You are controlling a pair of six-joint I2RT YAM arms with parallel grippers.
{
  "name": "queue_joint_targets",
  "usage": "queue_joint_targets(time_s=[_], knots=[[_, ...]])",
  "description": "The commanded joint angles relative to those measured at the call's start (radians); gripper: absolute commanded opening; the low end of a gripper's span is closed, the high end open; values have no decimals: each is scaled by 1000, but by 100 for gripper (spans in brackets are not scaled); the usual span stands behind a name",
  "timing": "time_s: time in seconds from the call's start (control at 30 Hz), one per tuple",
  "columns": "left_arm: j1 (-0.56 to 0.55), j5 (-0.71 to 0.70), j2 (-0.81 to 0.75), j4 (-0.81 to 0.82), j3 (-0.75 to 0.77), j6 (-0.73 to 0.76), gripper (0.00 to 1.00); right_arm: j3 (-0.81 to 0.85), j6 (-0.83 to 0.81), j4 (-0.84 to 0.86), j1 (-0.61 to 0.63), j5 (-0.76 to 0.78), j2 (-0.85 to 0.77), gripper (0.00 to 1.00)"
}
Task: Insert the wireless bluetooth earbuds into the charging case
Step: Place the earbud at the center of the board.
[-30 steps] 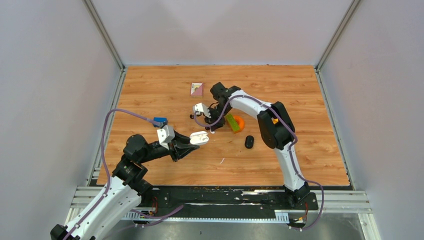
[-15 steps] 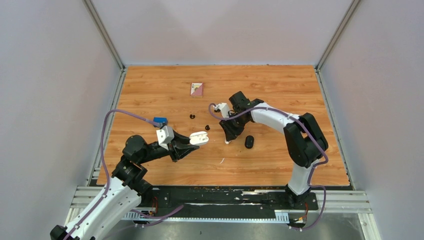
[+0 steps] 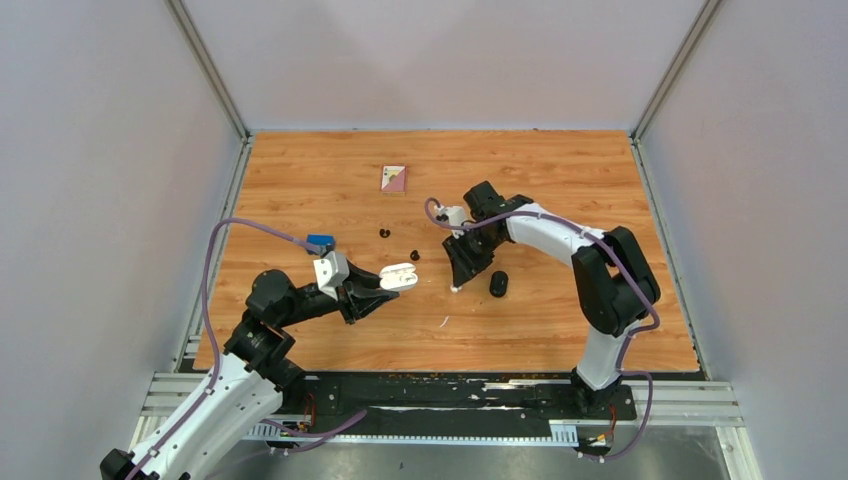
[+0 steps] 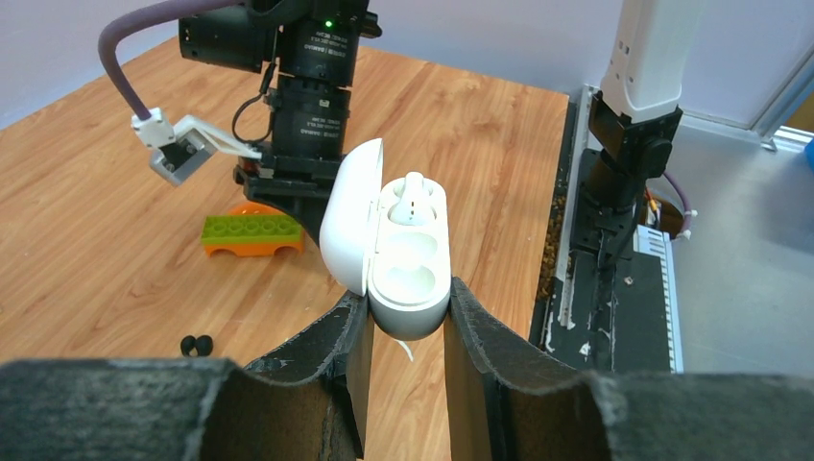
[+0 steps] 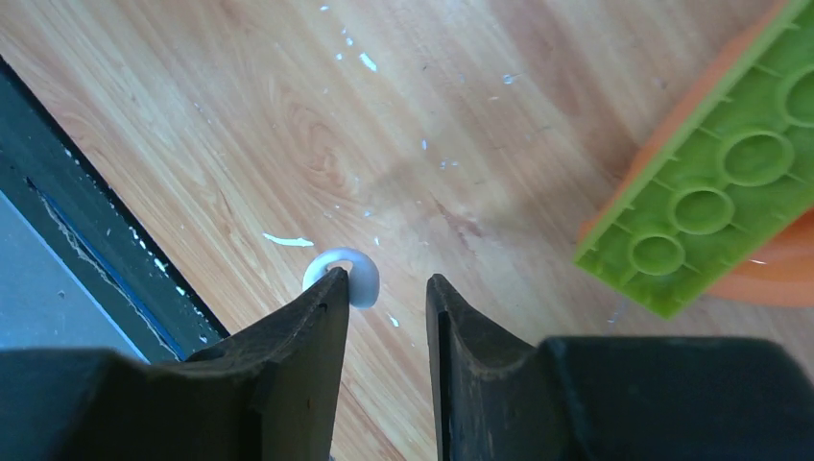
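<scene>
Right gripper (image 5: pixel 384 283) above white earbud (image 5: pixel 350 274).
Jaws parted, empty; earbud apparently just outside them, against one finger. Left gripper (image 4: pixel 408 298) pinches the charging case (image 4: pixel 413 274).

No lettering, brand, number or sign could be read in any view. The small pink-and-white card (image 3: pixel 393 178) at the far side of the bench (image 3: pixel 300 170) showed only a pattern too small to make out. The white charging case (image 4: pixel 408 250) and the green studded brick (image 4: pixel 251 229) bore no legible marking.
</scene>
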Motion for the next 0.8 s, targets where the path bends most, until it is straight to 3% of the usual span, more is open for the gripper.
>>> queue_joint_targets(time_s=[0.0,0.03,0.1,0.2,0.43,0.47,0.6,0.7,0.77], knots=[[-4,5,3,38,4,-4,0,10,-45,-46,21,2,9,37],[-4,4,4,38,4,-4,0,23,-58,-55,26,45,11,38],[-4,5,4,37,4,-5,0,46,-34,-90,-36,-208,56,37],[-5,3,3,35,4,-3,0,51,-38,-68,-41,-48,51,30],[-5,7,12,38,4,-5,0,42,-66,-147,-81,-388,152,37],[-7,8,13,39,5,-6,1,31,-82,-137,-68,-359,150,43],[-8,7,16,40,4,-6,1,40,-103,-95,56,66,111,48],[-8,6,18,36,4,-4,1,48,-99,-53,93,237,106,46],[-10,4,19,33,4,-2,1,66,-67,-41,76,214,109,45]])
